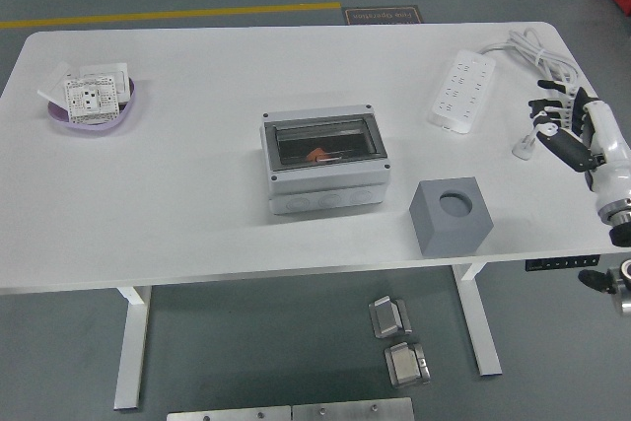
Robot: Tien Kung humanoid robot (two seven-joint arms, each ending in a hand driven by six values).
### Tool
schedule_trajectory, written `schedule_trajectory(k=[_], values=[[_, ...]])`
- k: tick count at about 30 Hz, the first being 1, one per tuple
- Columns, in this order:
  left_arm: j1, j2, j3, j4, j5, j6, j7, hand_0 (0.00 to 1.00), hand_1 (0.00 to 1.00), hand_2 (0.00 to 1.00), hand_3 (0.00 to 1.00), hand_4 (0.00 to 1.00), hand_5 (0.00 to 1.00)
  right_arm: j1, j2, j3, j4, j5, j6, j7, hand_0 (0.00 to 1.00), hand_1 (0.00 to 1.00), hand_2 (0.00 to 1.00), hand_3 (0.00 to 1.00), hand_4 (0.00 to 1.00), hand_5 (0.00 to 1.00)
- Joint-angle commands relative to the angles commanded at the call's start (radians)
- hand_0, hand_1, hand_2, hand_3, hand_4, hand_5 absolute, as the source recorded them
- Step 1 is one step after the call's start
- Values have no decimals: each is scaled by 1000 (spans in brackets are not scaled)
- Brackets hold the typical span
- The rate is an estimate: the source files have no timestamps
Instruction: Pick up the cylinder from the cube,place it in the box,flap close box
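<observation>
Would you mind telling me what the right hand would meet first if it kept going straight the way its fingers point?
Can't say whether it would meet anything or pass over; next along that line come the white plug and cable just beyond the right hand, then the power strip; the hand's height above them is unclear.
</observation>
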Motion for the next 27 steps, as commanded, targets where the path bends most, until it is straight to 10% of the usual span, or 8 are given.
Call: schedule_trajectory(k=[13,27], values=[[-1,-1,-8,1,14,-2,4,658,652,635,667,621,531,-8,-27,32,-14,-361,10,-275,998,998,998,998,998,576],[-2,-5,-15,2,23,-2,7,658,652,634,666,619,524,-1,-26,-137,19,-132,-56,-133,998,998,998,998,998,640]])
